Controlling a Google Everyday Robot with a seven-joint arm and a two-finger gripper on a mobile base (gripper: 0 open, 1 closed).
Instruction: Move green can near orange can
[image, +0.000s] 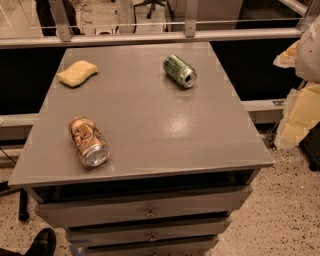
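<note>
The green can (179, 70) lies on its side at the back right of the grey table top (150, 115), its silver end facing front right. The orange can (88, 141) lies on its side at the front left, silver top towards the front edge. The two cans are far apart, on a diagonal across the table. My gripper (298, 116) shows as pale cream parts at the right edge of the view, beyond the table's right edge and well away from both cans, holding nothing that I can see.
A yellow sponge (77, 73) lies at the back left of the table. Drawers (145, 212) sit under the top. A glass railing (150, 30) runs behind. A dark shoe (42, 243) is on the speckled floor at the bottom left.
</note>
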